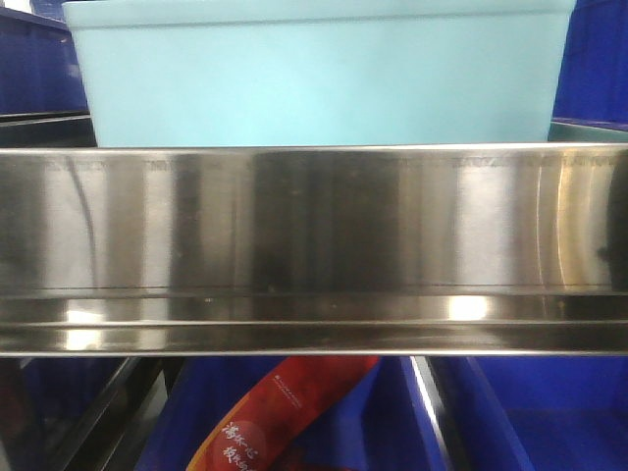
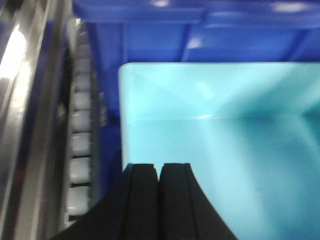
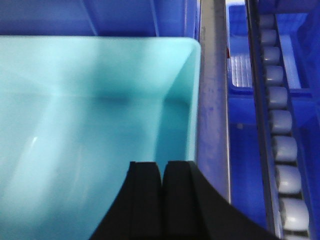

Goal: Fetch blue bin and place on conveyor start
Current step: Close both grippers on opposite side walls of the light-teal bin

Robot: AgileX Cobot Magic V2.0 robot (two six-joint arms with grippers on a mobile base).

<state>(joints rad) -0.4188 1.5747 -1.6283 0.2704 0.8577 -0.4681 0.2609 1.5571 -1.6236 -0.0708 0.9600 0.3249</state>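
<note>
The blue bin (image 1: 314,78) is a pale aqua tub that stands on a shelf, just behind a shiny steel rail. Its inside looks empty in both wrist views. My left gripper (image 2: 159,167) is shut with nothing between its fingers. It hangs over the bin's near left corner (image 2: 220,140). My right gripper (image 3: 161,165) is also shut and empty. It hangs over the bin's near right corner (image 3: 90,110), just inside the right wall. Neither gripper shows in the front view. The conveyor start is out of view.
The steel shelf rail (image 1: 314,245) spans the front view. Dark blue crates (image 1: 549,412) sit below and behind the bin, one holding a red packet (image 1: 285,412). Grey roller tracks run left of the bin (image 2: 80,145) and right of it (image 3: 282,125).
</note>
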